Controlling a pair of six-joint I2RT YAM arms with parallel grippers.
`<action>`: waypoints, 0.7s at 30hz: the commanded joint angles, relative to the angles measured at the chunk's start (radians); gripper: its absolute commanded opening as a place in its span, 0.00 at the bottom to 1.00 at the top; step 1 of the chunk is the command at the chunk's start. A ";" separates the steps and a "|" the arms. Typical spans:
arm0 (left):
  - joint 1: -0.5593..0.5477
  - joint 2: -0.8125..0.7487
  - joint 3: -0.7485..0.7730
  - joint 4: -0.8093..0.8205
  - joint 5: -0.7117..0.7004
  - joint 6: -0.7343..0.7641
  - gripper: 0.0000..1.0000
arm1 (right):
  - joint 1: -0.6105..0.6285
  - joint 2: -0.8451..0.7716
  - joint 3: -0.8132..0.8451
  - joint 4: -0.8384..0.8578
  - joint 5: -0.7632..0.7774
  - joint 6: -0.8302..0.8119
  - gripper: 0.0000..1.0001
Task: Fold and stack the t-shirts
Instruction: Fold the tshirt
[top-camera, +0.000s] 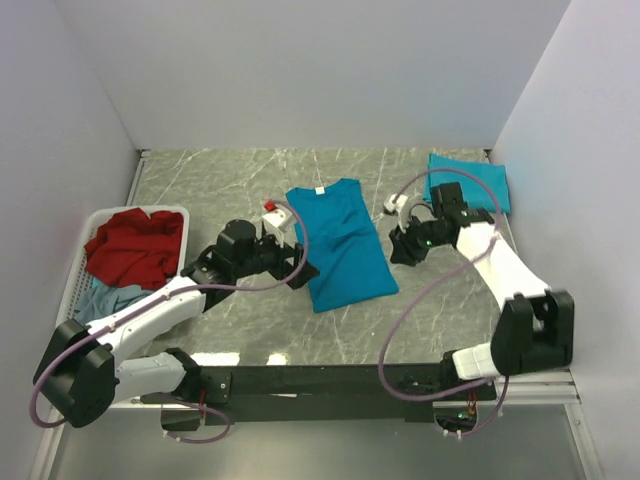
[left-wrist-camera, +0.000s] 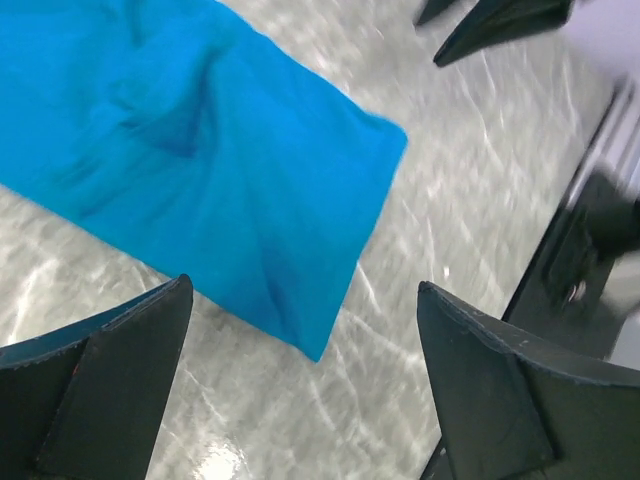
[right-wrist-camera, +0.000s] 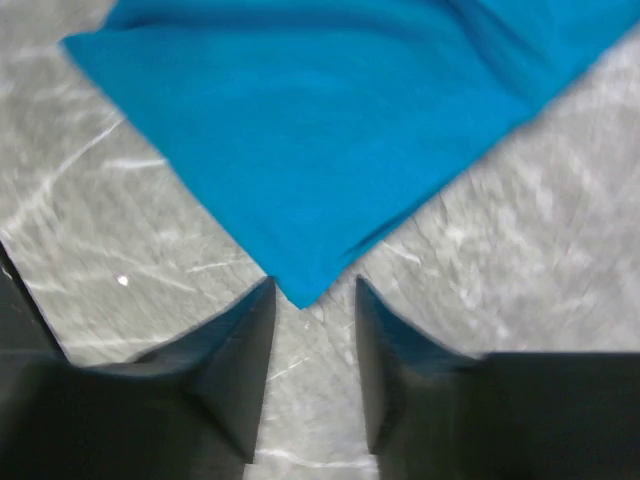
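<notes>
A teal-blue t-shirt (top-camera: 340, 245), folded into a long strip, lies on the marble table with its white neck label at the far end. My left gripper (top-camera: 300, 268) is open beside its near left corner. In the left wrist view the shirt (left-wrist-camera: 200, 170) lies just ahead of the wide-open left gripper (left-wrist-camera: 305, 290). My right gripper (top-camera: 400, 248) is to the right of the shirt. In the right wrist view a shirt corner (right-wrist-camera: 300, 180) points into the narrow gap of the right gripper (right-wrist-camera: 314, 286), which is open and holds nothing. A second folded teal shirt (top-camera: 468, 180) lies at the back right.
A white slatted basket (top-camera: 75, 275) at the left holds a red shirt (top-camera: 135, 248) and a pale grey-blue shirt (top-camera: 105, 298). Walls close the table on three sides.
</notes>
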 joint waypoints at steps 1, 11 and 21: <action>-0.051 -0.005 0.009 0.040 0.117 0.209 0.99 | 0.011 -0.174 -0.121 0.096 -0.148 -0.212 0.46; -0.347 -0.043 -0.156 0.068 -0.114 0.521 0.94 | 0.083 -0.386 -0.465 0.122 -0.185 -0.886 0.92; -0.468 0.187 -0.154 0.179 -0.343 0.601 0.82 | 0.144 -0.306 -0.501 0.228 -0.059 -0.860 0.86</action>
